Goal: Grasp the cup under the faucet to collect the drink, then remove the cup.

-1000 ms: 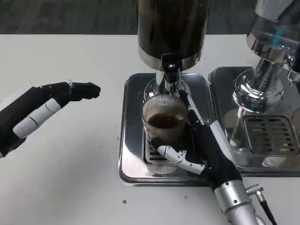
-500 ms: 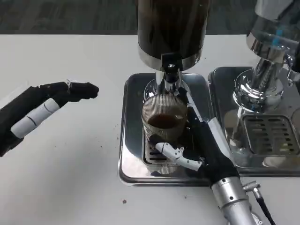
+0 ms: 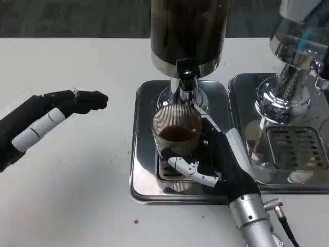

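A ribbed glass cup (image 3: 177, 131) with dark drink in it stands on the steel drip tray (image 3: 144, 170), just below the black faucet (image 3: 186, 77) of the dark dispenser (image 3: 188, 33). My right hand (image 3: 218, 162) grips the cup from the right and front, thumb across its lower front. My left hand (image 3: 49, 121) hovers over the white table at the left, fingers stretched out and holding nothing.
A second chrome dispenser (image 3: 288, 77) with its own steel tray and grate (image 3: 295, 149) stands at the right. A black cable (image 3: 285, 226) runs beside my right forearm. Bare white table lies left of the tray.
My right hand and the cup have shifted slightly left and toward me on the tray. The left hand has stayed in place.
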Action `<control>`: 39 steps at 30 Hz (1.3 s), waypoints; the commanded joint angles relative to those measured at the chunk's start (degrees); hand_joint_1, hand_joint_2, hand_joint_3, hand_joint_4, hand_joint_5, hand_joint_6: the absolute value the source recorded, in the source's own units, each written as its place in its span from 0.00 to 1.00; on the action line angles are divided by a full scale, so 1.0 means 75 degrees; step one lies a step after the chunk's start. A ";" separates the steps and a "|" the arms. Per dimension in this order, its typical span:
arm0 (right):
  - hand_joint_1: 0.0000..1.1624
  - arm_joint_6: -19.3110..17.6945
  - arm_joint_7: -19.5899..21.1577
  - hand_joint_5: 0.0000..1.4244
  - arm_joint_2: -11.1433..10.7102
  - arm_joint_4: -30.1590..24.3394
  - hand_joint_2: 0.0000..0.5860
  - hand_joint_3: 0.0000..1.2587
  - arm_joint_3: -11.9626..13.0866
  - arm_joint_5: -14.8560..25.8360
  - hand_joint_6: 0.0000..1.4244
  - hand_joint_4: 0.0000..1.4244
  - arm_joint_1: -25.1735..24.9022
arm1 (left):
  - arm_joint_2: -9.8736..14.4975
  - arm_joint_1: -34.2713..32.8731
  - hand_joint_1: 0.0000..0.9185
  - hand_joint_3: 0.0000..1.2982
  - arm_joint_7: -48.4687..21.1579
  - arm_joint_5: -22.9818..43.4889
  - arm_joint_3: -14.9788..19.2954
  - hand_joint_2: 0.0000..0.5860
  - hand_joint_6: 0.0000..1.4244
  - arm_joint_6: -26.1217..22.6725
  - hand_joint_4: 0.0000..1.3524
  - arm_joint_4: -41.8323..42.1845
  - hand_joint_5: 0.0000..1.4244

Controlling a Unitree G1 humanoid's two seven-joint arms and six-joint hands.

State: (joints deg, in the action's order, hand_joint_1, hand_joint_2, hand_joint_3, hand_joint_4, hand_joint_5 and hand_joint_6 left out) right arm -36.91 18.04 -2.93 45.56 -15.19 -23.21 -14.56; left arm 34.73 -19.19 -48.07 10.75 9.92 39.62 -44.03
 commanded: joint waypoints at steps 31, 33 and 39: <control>0.60 0.0283 0.1919 0.41 0.0239 0.0051 0.39 0.31 -0.0568 -0.0919 0.62 0.35 0.0548 | 0.0163 0.0314 0.00 0.26 -0.0032 -0.0081 -0.0062 0.35 0.17 -0.0158 0.23 0.0141 0.17; 0.60 0.0278 0.2008 0.42 0.0244 0.0038 0.39 0.32 -0.0572 -0.0963 0.63 0.35 0.0572 | 0.0157 0.0310 0.00 0.26 -0.0038 -0.0077 -0.0064 0.35 0.17 -0.0161 0.23 0.0131 0.17; 0.60 0.0115 0.2452 0.46 0.0229 -0.0024 0.39 0.34 -0.0576 -0.1080 0.68 0.38 0.0691 | 0.0117 0.0317 0.00 0.26 -0.0045 -0.0071 -0.0088 0.36 0.17 -0.0162 0.23 0.0144 0.17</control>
State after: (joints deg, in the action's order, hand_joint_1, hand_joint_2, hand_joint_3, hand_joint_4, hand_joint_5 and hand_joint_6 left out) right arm -36.13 35.51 -0.78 44.70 -19.25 -30.40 -11.40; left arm 35.14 -17.51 -48.08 10.70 9.81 38.87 -43.42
